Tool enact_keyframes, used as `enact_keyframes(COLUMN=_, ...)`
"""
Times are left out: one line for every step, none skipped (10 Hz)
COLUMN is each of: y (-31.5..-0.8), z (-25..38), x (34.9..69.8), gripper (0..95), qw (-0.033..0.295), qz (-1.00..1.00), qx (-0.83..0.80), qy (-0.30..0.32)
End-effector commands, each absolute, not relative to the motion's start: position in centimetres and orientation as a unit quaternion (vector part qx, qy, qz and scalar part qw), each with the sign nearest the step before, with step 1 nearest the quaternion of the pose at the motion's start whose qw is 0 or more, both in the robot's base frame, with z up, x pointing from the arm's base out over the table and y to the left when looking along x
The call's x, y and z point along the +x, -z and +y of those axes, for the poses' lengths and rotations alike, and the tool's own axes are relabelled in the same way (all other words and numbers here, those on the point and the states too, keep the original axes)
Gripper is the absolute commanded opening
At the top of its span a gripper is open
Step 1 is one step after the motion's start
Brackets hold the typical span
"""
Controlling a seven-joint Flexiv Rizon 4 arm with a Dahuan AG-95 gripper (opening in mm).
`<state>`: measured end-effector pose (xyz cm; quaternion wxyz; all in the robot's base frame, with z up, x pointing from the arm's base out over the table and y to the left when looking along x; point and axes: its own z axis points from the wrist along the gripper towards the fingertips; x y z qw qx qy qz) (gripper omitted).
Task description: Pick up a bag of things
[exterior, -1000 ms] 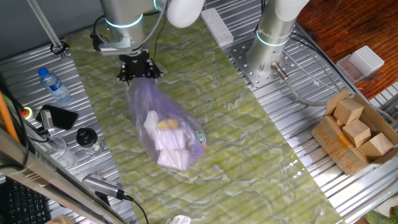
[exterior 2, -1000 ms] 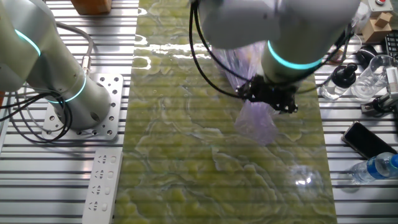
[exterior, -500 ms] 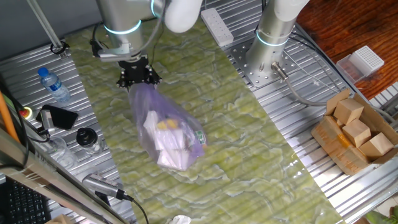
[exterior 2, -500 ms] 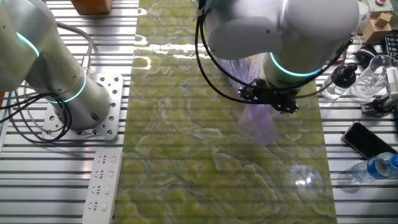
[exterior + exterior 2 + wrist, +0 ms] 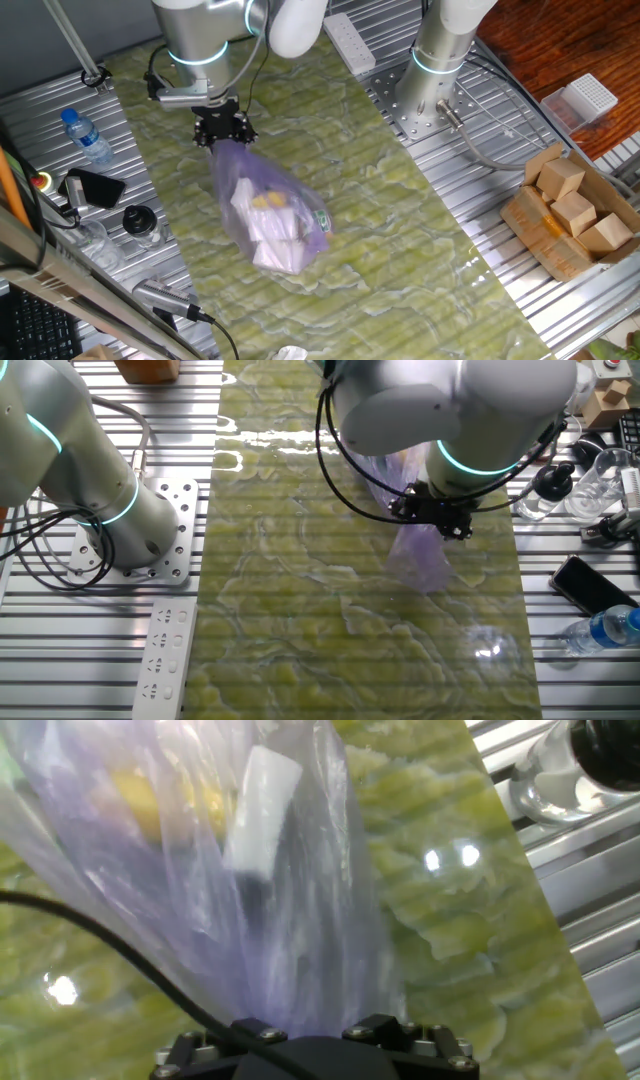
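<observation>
The bag of things (image 5: 270,215) is thin, translucent, glossy plastic, lying on a shiny green mat (image 5: 400,230) over ribbed metal table (image 5: 520,300).

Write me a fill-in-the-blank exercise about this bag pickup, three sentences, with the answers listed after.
1. The gripper is shut on the bunched ____ of the plastic bag.
2. Through the bag's pale-purple film, white packets and a small ____ item show.
3. The cardboard box at the table's edge holds wooden ____.

Missing words: top; yellow; blocks
</observation>
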<state>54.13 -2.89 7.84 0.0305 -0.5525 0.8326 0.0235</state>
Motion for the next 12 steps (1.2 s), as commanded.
enact_keyframes(y=-7.69, z=-2.68, x=54.23, gripper=19.0, qw=0.031, qz=0.835, qx=-0.549, qy=-0.019)
enact_keyframes(y=-7.59, z=-2.53, x=54.27, gripper=0.0, qw=0.033, qz=0.837, qx=-0.546, qy=-0.017)
enact_keyframes(y=-7.53, z=-2.46, x=54.29, gripper=0.0, qw=0.034, qz=0.838, qx=-0.545, qy=-0.016)
enact_keyframes(y=-7.37, z=-2.35, x=54.31, gripper=0.0, qw=0.035, qz=0.839, qx=-0.543, qy=-0.016)
enact_keyframes(y=-7.27, z=-2.32, x=54.28, gripper=0.0, qw=0.035, qz=0.841, qx=-0.54, qy=-0.016)
enact_keyframes(y=-7.22, z=-2.29, x=54.26, gripper=0.0, qw=0.035, qz=0.841, qx=-0.539, qy=-0.016)
enact_keyframes(y=-7.14, z=-2.28, x=54.17, gripper=0.0, qw=0.034, qz=0.843, qx=-0.536, qy=-0.016)
enact_keyframes(y=-7.04, z=-2.34, x=54.0, gripper=0.0, qw=0.034, qz=0.848, qx=-0.529, qy=-0.016)
enact_keyframes(y=-6.89, z=-2.42, x=53.75, gripper=0.0, qw=0.034, qz=0.853, qx=-0.521, qy=-0.017)
enact_keyframes(y=-6.77, z=-2.5, x=53.53, gripper=0.0, qw=0.035, qz=0.863, qx=-0.503, qy=-0.016)
enact_keyframes(y=-6.71, z=-2.53, x=53.41, gripper=0.0, qw=0.035, qz=0.868, qx=-0.495, qy=-0.017)
enact_keyframes(y=-6.74, z=-2.53, x=53.39, gripper=0.0, qw=0.033, qz=0.873, qx=-0.487, qy=-0.018)
